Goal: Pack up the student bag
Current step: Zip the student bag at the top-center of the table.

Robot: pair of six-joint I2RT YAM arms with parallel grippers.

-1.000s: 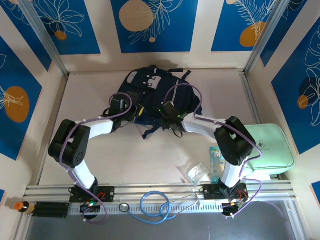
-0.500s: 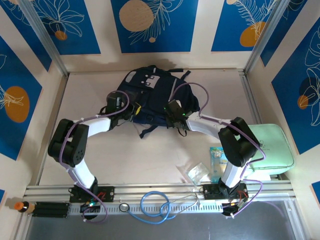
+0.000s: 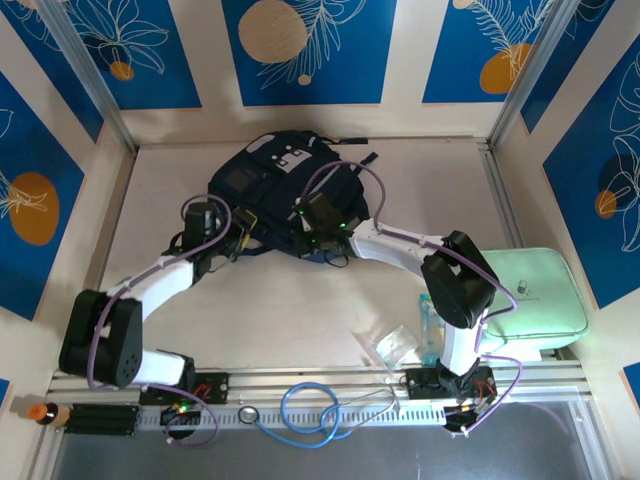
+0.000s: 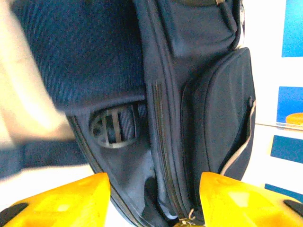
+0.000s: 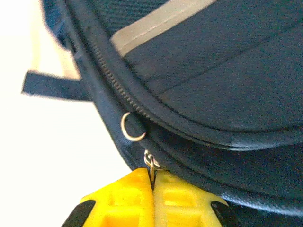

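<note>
L gripper (image 3: 238,228) is seen from the top cam at the bag's left side, over the table (image 3: 300,310) left of centre. In the L wrist view its yellow fingers (image 4: 61,201) are spread wide apart with nothing pinched. Dark fabric, a zip track and a round plastic buckle (image 4: 113,128) are seen beyond the gap, detail not given by the top cam.

The student bag (image 3: 280,185) is laid flat near the far edge, centre, with its grey-white patch (image 3: 292,157) toward the far side.

R gripper (image 3: 308,228) is placed at the bag's near edge. In the R wrist view its fingers (image 5: 182,201) are pressed together, and a small metal zip pull (image 5: 151,162) is pinched at the tips. A loose metal ring (image 5: 132,127) is seen just above it on the zip, and a pale stripe (image 5: 161,23) higher up.

A clear packet (image 3: 392,343) and a blue packet (image 3: 432,325) are laid near the front edge, right of centre. A mint green case (image 3: 540,295) is set at the right edge.
</note>
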